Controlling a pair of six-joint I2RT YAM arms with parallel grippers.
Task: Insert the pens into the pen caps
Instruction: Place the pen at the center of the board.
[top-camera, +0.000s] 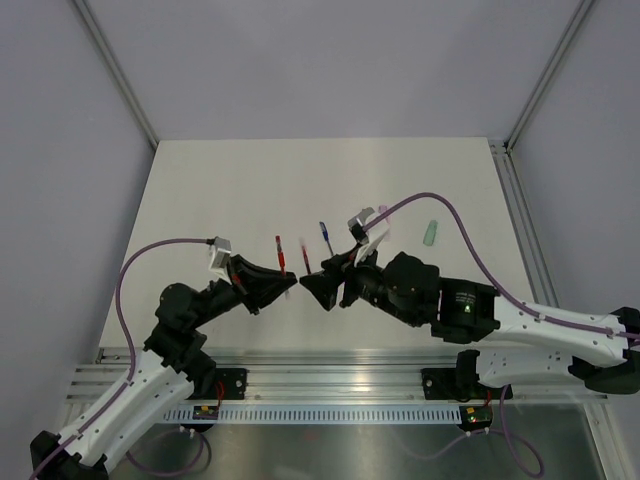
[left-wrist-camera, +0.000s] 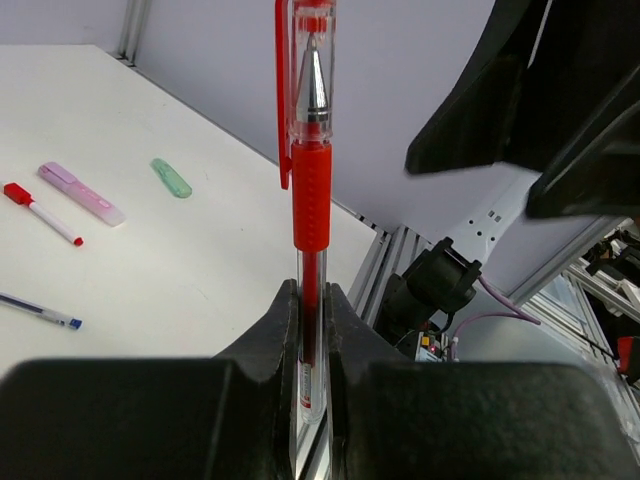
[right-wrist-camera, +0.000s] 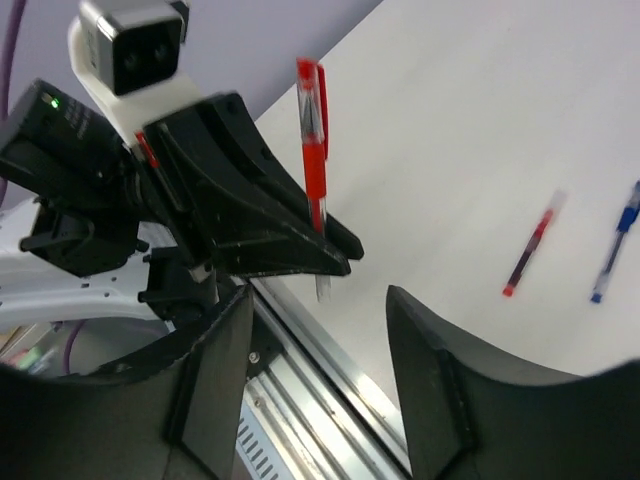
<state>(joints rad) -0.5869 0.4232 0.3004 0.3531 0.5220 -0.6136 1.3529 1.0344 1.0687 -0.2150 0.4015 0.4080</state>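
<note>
Nearest the arms, the left jaws are clenched on the clear lower barrel of a red pen (left-wrist-camera: 311, 195). The pen crosses them at right angles close to their tips, with a short stub of barrel sticking out on one side and the long part on the other. That long part carries the red grip and then a clear cap (left-wrist-camera: 312, 60) with a red clip. The cap covers the metal point and looks pushed fully down to the grip, so this pen appears to be finished. Facing it tip to tip, the right jaws are released and stand wide apart with nothing between them. The held pen lies straight ahead of their gap, just beyond their tips and not touching them, with its long axis square to their reach. The next move probably turns on what lies further out on the counter (top-camera: 220, 180). Beyond the spot where the two sets of jaws meet, a dark red pen (right-wrist-camera: 528, 255) and a blue pen (right-wrist-camera: 615, 240) lie flat side by side. They are close together but apart, nearly parallel, and their long axes point roughly away from the arms. Both sit a little to the right arm's side, so the free right jaws are nearer to them than the occupied left ones. Further still, on the far side of the right jaws, lie a thick pink pen (left-wrist-camera: 80, 193) and, well beyond it, a short green pen (left-wrist-camera: 171, 178). No loose cap can be made out anywhere on the counter.
</note>
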